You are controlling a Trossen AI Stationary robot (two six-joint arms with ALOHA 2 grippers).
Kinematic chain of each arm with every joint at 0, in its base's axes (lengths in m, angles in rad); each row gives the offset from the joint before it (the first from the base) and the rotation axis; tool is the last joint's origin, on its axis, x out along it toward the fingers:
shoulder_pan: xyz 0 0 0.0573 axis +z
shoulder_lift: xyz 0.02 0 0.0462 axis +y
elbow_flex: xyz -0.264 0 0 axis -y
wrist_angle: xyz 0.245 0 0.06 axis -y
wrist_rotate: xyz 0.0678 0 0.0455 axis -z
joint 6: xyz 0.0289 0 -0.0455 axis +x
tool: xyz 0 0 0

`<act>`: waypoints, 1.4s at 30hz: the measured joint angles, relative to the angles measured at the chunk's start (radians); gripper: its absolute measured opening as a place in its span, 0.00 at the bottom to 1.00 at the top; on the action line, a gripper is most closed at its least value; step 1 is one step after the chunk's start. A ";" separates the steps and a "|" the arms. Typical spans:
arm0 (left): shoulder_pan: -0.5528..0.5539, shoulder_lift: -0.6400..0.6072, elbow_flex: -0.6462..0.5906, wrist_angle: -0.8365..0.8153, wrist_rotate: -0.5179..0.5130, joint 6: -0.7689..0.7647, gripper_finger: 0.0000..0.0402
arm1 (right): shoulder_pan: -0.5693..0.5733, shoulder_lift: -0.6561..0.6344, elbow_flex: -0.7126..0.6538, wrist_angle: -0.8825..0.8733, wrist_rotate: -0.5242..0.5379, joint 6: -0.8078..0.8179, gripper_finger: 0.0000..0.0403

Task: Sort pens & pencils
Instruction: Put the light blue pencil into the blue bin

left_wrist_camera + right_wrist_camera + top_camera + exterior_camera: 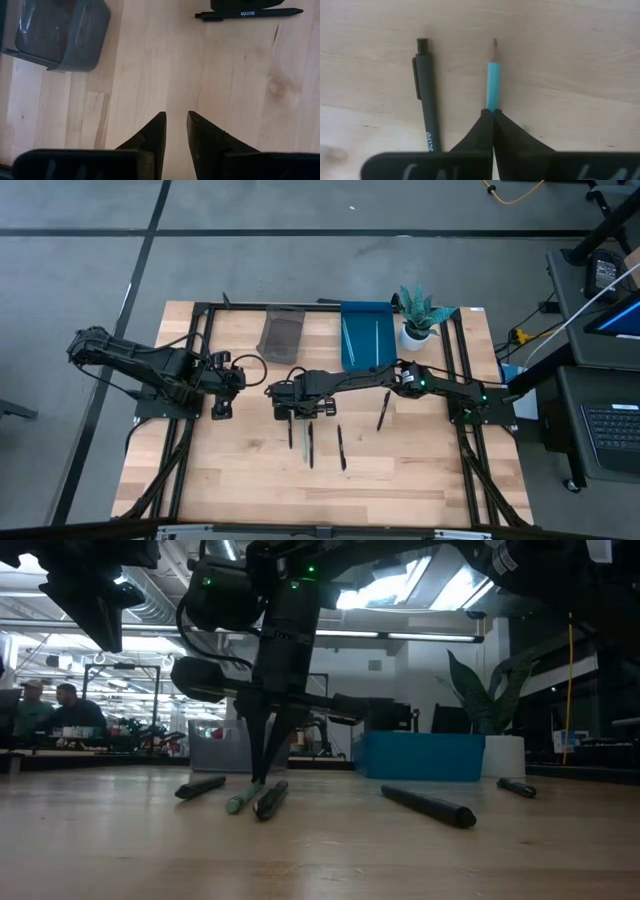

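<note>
Two arms over a wooden table [250,480]. Right gripper [493,114] reaches across to table centre, tips down on the wood, fingers pinched together on a teal pencil [492,85] toward its lead end; the pencil lies flat on the table, lead tip pointing away from the fingers. Just beside it, parallel, not touching, lies a dark pen [427,95] with white lettering on the barrel.

From above, right gripper [300,408] sits over a small group of pens: one [291,430] to the left, another pen [310,445] next, a third [341,448] farther right, and a fourth [383,410] set apart on the right, angled. Level with the table, the fingers come down to a point touching the greenish pencil [243,798].

Left gripper [175,132] hovers left of centre, fingers slightly apart, holding nothing. Ahead of it: a grey bin [62,32] and a pen with lettering [247,14].

At the far edge: grey bin [282,333], blue bin [366,335] to its right with thin sticks inside, potted plant [421,315] right of that.

People sit in the room behind, far left [50,708].
</note>
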 joint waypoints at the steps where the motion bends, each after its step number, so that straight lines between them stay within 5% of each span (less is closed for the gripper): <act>1: 0.000 0.000 0.000 0.000 0.000 0.000 0.18 | 0.000 0.000 0.000 0.000 0.001 0.000 0.00; 42: 0.000 0.000 0.000 0.005 0.000 0.017 0.18 | -0.040 0.009 0.056 -0.060 0.092 -0.060 0.00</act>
